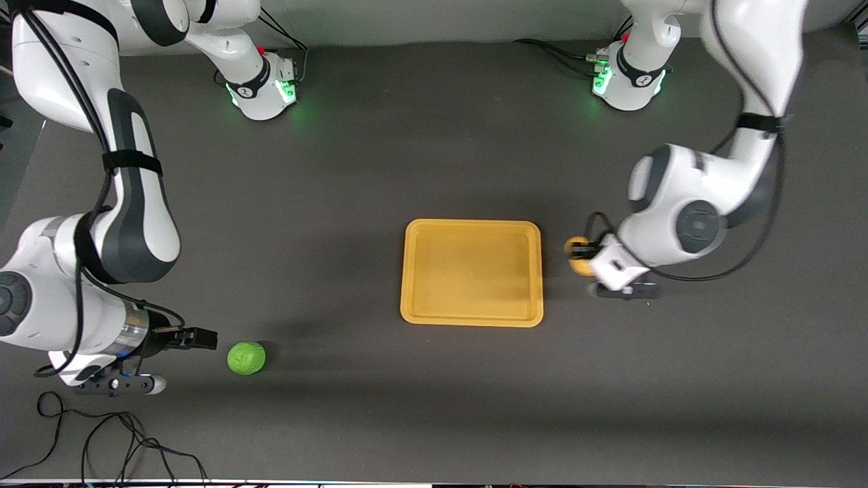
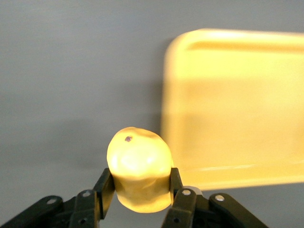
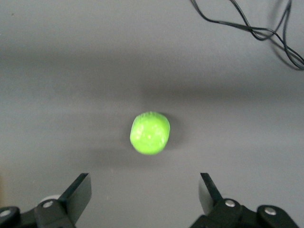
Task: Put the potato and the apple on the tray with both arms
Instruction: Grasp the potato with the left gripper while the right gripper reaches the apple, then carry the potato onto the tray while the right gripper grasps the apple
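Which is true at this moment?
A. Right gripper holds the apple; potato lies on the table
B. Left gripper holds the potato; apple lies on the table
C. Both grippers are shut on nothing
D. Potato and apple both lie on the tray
B. The left gripper is shut on the potato beside the bare tray, while the open right gripper has not reached the apple.

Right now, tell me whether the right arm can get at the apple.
Probably yes. The right end effector is open beside the apple, which lies alone on the table, nothing between them. The apple is not yet between the fingers.
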Tool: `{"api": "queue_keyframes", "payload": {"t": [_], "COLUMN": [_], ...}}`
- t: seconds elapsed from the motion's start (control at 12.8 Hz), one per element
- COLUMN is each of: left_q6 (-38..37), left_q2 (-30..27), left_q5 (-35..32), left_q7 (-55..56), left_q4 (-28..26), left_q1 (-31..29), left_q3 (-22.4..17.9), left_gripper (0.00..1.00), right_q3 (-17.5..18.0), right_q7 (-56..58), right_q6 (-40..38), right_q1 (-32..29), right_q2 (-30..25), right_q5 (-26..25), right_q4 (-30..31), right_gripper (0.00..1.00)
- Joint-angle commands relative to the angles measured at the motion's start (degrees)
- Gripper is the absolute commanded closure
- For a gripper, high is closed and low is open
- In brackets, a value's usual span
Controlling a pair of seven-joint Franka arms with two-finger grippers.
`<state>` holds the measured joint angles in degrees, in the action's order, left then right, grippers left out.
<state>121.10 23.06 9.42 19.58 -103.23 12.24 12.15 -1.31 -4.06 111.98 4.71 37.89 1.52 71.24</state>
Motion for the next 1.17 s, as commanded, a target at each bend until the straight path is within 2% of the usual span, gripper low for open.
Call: {"api": "queue_keyframes", "payload": {"t": [0.0,0.16,0.31,0.55,0.63,0.7,0.78,0.86,0.94,1.1], "left_q6": [1.2,1.3,1.9,2.1,2.2,2.3,2.3,2.3,2.3,1.2], "left_q2": [8.9,10.3,12.3,12.7,12.7,12.7,12.7,13.0,13.1,11.9], "left_q5": [0.2,-2.5,-8.2,-8.1,-8.1,-8.1,-8.1,-9.0,-9.2,-9.2], "left_q7": [7.7,7.2,4.6,4.2,4.2,4.2,4.2,4.2,4.2,4.6], "left_q4": [7.6,7.4,7.3,7.3,7.3,7.3,7.3,7.3,7.3,7.5], "left_q1": [4.9,5.3,5.2,5.5,5.8,5.8,5.9,6.0,6.6,6.3], "left_q3": [-1.0,-1.2,-1.2,-1.0,-1.0,-1.0,-1.0,-1.0,-1.1,-1.0], "left_gripper": [1.0,1.0,1.0,0.99,0.91,0.88,0.46,0.01,0.0,0.0], "right_q3": [-0.2,-0.2,-0.1,-0.1,0.0,0.0,0.0,0.0,0.0,0.0], "right_q7": [-0.2,-0.2,0.0,0.1,0.0,0.0,0.0,-0.2,0.4,0.5], "right_q6": [9.5,14.6,18.8,19.7,19.8,20.5,20.9,21.2,21.2,20.7], "right_q1": [0.3,0.3,0.1,0.2,0.2,0.2,0.2,0.2,0.2,0.2], "right_q2": [2.0,4.0,7.1,9.6,9.8,10.4,10.8,11.1,11.1,10.4], "right_q5": [0.7,0.7,0.8,0.9,1.0,1.0,1.0,1.0,1.0,0.9], "right_q4": [5.4,7.8,8.6,8.6,8.6,8.6,8.5,8.5,8.4,8.3], "right_gripper": [0.0,0.0,0.0,0.0,0.0,0.0,0.01,0.35,0.55,0.69]}}
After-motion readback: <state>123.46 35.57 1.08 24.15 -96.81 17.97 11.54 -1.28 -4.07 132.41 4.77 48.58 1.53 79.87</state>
